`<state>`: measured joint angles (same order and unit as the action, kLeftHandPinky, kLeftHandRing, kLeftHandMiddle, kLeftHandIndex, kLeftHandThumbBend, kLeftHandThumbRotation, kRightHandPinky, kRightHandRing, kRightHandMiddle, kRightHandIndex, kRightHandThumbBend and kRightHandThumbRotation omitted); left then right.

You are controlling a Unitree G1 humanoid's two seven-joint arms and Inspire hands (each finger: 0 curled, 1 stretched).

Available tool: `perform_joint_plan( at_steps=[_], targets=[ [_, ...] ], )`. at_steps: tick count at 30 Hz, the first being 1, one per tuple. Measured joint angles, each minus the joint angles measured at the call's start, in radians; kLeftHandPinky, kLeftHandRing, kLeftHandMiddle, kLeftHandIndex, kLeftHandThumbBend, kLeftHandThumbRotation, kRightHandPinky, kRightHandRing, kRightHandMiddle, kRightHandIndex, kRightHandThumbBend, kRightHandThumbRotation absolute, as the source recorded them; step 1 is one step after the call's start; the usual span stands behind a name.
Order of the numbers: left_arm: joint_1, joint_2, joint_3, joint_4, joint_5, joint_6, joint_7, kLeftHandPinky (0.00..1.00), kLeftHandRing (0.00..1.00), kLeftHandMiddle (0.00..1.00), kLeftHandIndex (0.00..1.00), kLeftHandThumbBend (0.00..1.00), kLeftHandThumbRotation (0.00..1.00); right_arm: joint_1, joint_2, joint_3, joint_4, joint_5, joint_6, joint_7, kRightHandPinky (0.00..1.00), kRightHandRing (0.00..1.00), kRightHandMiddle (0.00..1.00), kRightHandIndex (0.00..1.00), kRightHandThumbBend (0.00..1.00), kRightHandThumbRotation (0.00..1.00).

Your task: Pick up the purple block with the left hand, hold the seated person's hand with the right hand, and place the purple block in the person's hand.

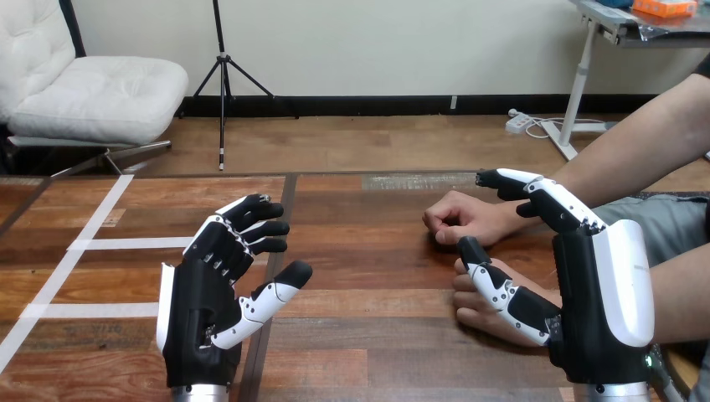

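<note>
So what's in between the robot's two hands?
In the head view, bare wooden table runs on from the left hand, then comes the person's lower hand, lying under the thumb of the right hand.

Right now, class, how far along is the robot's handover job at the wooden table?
Nothing looks done yet. The black-and-white left hand hovers open and empty above the brown wooden table. In hand: the open right hand stands by the person's farther hand, its thumb across the person's nearer hand; no grip is visible. Left: the pick-up, the hold and the handover.
</note>
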<state>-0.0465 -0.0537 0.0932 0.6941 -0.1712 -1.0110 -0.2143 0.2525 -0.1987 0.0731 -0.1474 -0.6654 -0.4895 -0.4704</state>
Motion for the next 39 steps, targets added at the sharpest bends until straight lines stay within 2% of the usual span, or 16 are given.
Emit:
perform_joint_plan(
  at_steps=[12, 19, 30, 39],
  targets=[
    [-0.001, 0.021, 0.024, 0.0, 0.086, -0.028, 0.068, 0.65, 0.71, 0.74, 0.72, 0.92, 0.26, 0.0, 0.0, 0.0, 0.0, 0.001, 0.005, 0.013, 0.61, 0.69, 0.72, 0.69, 0.46, 0.0],
    [-0.007, 0.059, 0.044, 0.0, 0.136, -0.059, 0.093, 0.7, 0.74, 0.76, 0.75, 0.89, 0.27, 0.0, 0.0, -0.001, 0.0, 0.001, 0.005, 0.014, 0.61, 0.69, 0.72, 0.69, 0.46, 0.0],
    [-0.024, 0.157, 0.057, 0.004, 0.123, -0.118, 0.078, 0.71, 0.76, 0.79, 0.78, 0.86, 0.27, 0.0, 0.0, -0.001, 0.0, 0.003, 0.005, 0.014, 0.61, 0.69, 0.72, 0.69, 0.46, 0.0],
    [-0.041, 0.21, 0.08, 0.007, 0.094, -0.157, 0.069, 0.72, 0.77, 0.8, 0.79, 0.84, 0.27, 0.0, 0.0, -0.001, 0.0, 0.003, 0.005, 0.014, 0.61, 0.69, 0.72, 0.69, 0.46, 0.0]
  ],
)
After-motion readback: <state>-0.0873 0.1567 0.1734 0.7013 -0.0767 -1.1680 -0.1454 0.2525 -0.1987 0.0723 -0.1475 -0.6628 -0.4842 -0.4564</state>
